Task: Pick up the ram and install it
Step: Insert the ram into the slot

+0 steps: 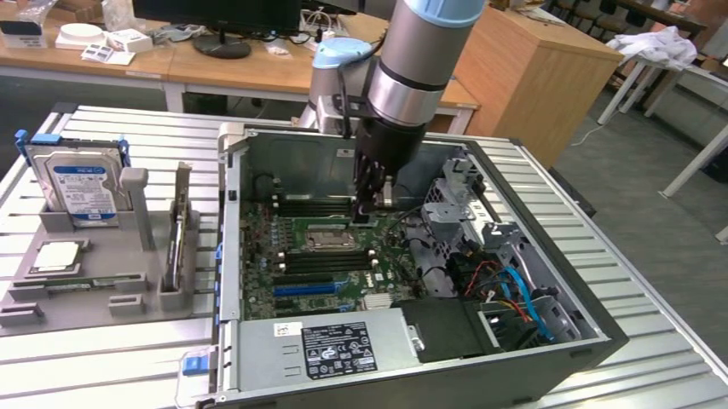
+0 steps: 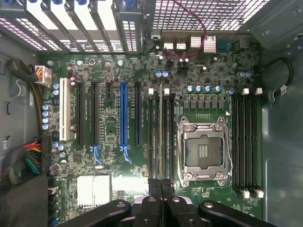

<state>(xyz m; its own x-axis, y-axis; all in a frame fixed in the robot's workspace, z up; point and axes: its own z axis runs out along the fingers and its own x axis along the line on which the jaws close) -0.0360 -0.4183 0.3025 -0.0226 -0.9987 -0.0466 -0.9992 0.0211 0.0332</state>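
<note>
The ram (image 2: 161, 137) is a thin green stick seen edge-on. It runs along a memory slot just beside the empty processor socket (image 2: 203, 151) on the motherboard (image 2: 111, 127). My gripper (image 2: 161, 189) is shut, and the stick comes straight out from between its black fingertips (image 2: 154, 191) at one end of the slot. I cannot tell how deep the stick sits in the slot. In the exterior view the gripper (image 1: 366, 213) is low inside the open computer case (image 1: 546, 256), close above the board near the socket (image 1: 326, 236).
A second bank of black memory slots (image 2: 246, 142) lies on the socket's other side. Expansion slots (image 2: 124, 113) and cable bundles (image 2: 28, 156) lie further off. Outside the case, a grey rack (image 1: 136, 247) holds a blue-labelled hard drive (image 1: 80, 183) and a silver processor chip (image 1: 57, 256).
</note>
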